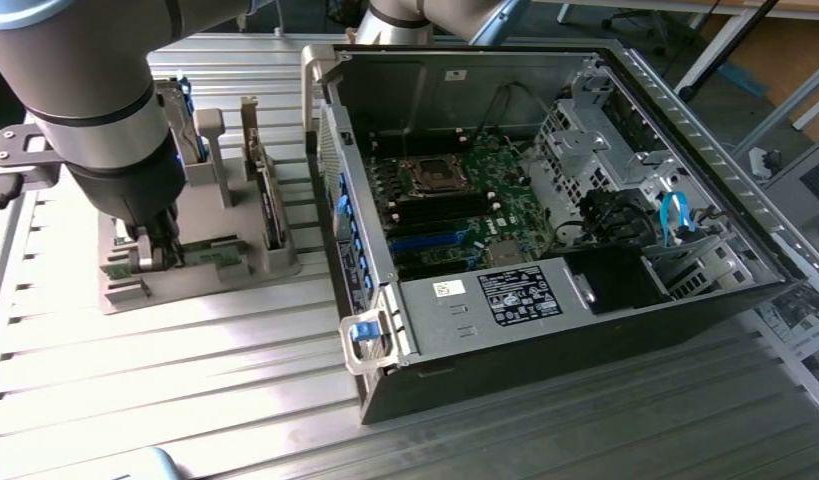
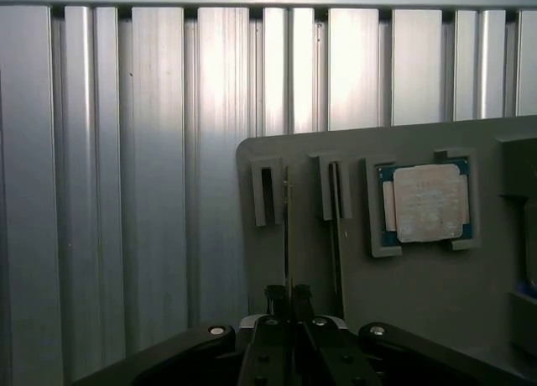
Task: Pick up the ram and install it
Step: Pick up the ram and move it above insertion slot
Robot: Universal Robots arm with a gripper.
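With its jaws pinched shut on the thin edge of the ram (image 2: 289, 235), which stands in the gray holder (image 2: 419, 294), the gripper (image 2: 289, 300) risks tilting, dropping or jamming it if the grip sits off-centre.

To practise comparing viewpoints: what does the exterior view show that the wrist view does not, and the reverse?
Exterior view: the open computer case with its motherboard, and the arm above the tray. Wrist view: the square silver processor chip in its pocket, and the ram edge-on between the shut jaws. Both: the grey holder tray, with the jaws at it, and the slatted metal table.
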